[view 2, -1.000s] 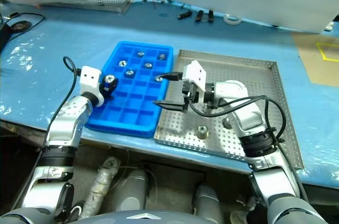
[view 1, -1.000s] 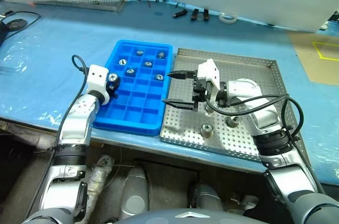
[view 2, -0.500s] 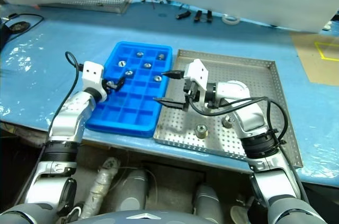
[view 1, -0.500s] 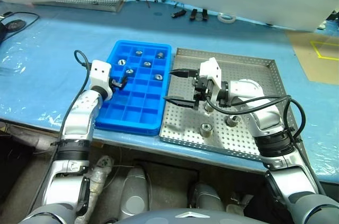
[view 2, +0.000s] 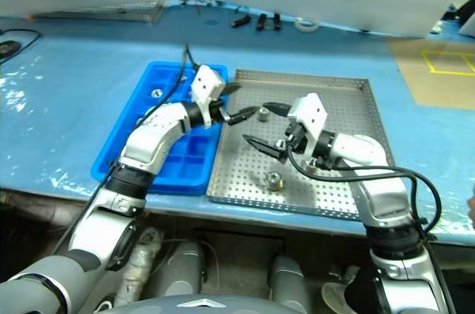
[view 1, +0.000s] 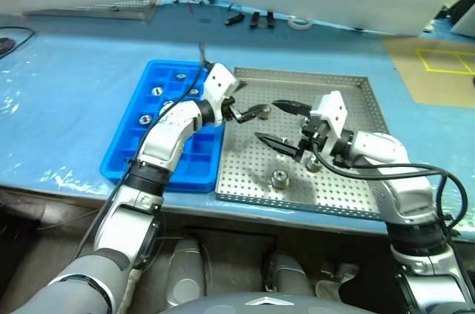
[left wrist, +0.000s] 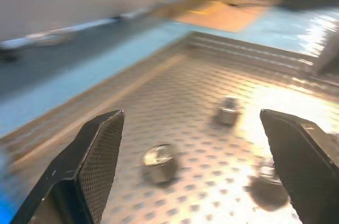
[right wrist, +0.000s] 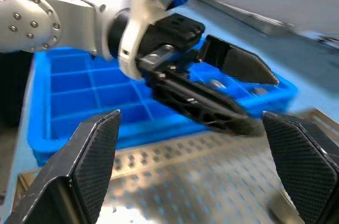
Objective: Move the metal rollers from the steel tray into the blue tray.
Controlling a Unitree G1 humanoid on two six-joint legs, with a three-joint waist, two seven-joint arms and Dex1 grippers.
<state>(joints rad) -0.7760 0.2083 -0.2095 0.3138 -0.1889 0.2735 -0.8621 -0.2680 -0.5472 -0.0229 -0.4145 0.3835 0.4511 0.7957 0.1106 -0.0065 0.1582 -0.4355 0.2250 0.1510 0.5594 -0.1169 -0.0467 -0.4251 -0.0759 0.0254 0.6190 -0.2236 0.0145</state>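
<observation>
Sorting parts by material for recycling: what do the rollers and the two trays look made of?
The metal rollers look like bare polished steel: silvery with bright glints. The steel tray seems to be matt grey sheet metal, with a perforated floor and a folded rim. The blue tray is probably moulded plastic: uniform bright blue, glossy compartment walls.

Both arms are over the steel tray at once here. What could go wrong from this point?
1. The left gripper and right gripper point at each other over the steel tray, both with jaws open; they might collide.
2. A metal roller lies right at the left gripper's tips; a sideways brush may knock it away.
3. The left forearm crosses the blue tray and could bump its rim, jolting the rollers in it.
</observation>
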